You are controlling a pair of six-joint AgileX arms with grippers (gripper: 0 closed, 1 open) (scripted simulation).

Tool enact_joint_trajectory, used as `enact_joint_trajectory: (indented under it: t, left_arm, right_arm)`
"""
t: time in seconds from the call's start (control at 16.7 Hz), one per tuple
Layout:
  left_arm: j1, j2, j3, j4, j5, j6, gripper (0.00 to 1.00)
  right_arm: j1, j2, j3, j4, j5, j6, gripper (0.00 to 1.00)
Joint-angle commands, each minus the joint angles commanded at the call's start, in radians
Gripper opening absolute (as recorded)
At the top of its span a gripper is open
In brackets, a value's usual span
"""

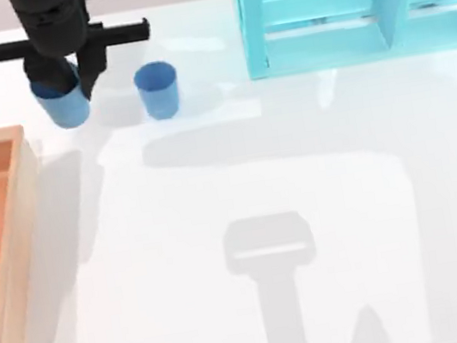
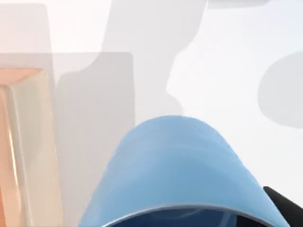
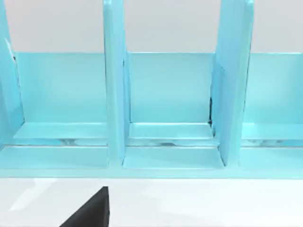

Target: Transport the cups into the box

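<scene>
Tabletop (image 1: 321,209): white, takes up most of the top view; grey shadows of the arms fall across the middle and lower right

Shelf unit (image 1: 358,3): turquoise, upper right of the top view, no part in the job; the right wrist view faces its open compartments straight on

Box (image 1: 11,223): wooden, along the left edge of the top view, tan rim and orange-brown inside; the part of the inside that is visible holds no cup; one corner of it also appears at the left of the left wrist view

Left arm: upper left of the top view, above the tabletop near the far corner of the box

Left tool (image 1: 66,80): pinching the held cup; one dark finger crosses the rim in the top view, and a dark tip sits against the cup wall at the lower right of the left wrist view

Right tool: a dark part at the bottom edge of the right wrist view; whether it is spread or pressed together I cannot tell

Held cup (image 1: 61,102): blue, tilted, just beyond the top end of the box in the top view, not yet over the inside; its shadow beside it suggests it is off the tabletop

Second cup (image 1: 157,89): blue, upright on the tabletop, just right of the left tool, apart from it

Progress: judged early; one cup gripped but not yet in the box, the other untouched; both drops remain
</scene>
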Motion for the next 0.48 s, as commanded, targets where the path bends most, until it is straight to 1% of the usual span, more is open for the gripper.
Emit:
enact_joint_trajectory:
  t: [0.24,0.48]
  left_arm:
    - [0.064,-0.110,-0.120,0.006,0.003,0.056,0.00]
    - [0.175,-0.305,-0.332,0.017,0.004,0.160,0.00]
  right_arm:
    - [0.000,0.000,0.000,0.000,0.000,0.000,1.00]
    - [0.000,0.000,0.000,0.000,0.000,0.000,1.00]
